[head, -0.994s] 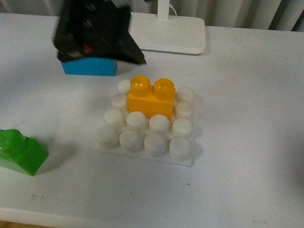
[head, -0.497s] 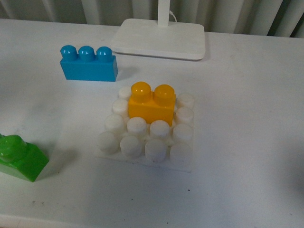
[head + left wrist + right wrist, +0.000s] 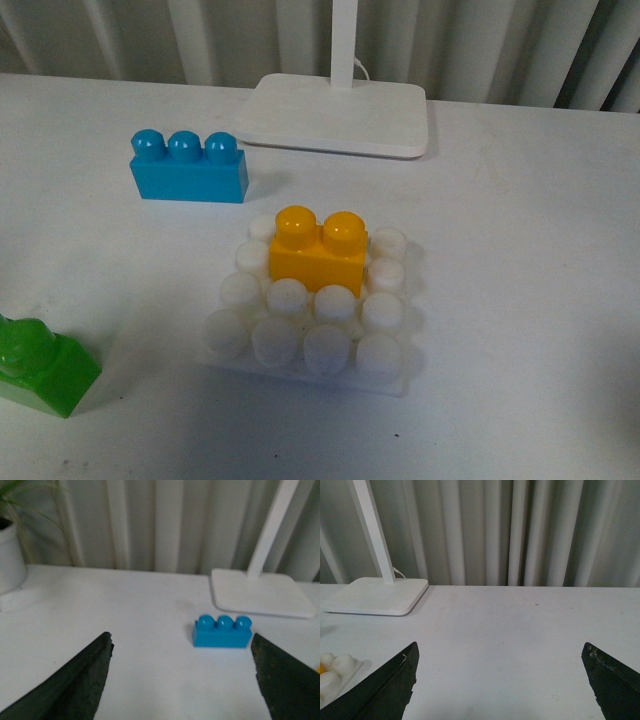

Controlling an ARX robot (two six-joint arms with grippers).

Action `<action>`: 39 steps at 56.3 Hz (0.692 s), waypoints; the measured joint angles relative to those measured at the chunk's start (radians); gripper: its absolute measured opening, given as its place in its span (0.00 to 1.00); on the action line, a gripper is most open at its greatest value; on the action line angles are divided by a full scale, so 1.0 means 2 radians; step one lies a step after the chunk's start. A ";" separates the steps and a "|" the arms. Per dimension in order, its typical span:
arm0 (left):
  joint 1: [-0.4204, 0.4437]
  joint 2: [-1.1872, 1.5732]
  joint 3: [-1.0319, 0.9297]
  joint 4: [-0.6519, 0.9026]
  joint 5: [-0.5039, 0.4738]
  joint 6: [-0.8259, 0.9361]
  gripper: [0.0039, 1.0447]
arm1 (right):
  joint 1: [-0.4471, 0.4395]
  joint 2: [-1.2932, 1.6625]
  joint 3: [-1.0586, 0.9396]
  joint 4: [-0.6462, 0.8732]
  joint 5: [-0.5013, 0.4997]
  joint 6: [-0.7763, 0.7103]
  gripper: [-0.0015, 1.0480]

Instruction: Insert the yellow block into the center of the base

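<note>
Sitting upright with 2 studs, the yellow block point(image 3: 317, 248) is pressed onto the base point(image 3: 312, 300) mid-grid. Blue brick point(image 3: 189, 167) and lamp stand point(image 3: 335, 113) lie behind it. Both grippers point(image 3: 182, 680) point(image 3: 500, 682) are spread, empty.

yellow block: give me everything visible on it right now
The yellow block is a glossy yellow-orange plastic brick with two round studs on top, side by side. It stands upright and level on the base, among the white studs in the middle and rear rows, roughly centred side to side. No gripper touches it. Whether it is fully pressed down cannot be told.
</note>
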 joint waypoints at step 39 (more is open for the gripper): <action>0.008 -0.129 -0.077 -0.040 0.001 -0.002 0.03 | 0.000 0.000 0.000 0.000 0.000 0.000 0.91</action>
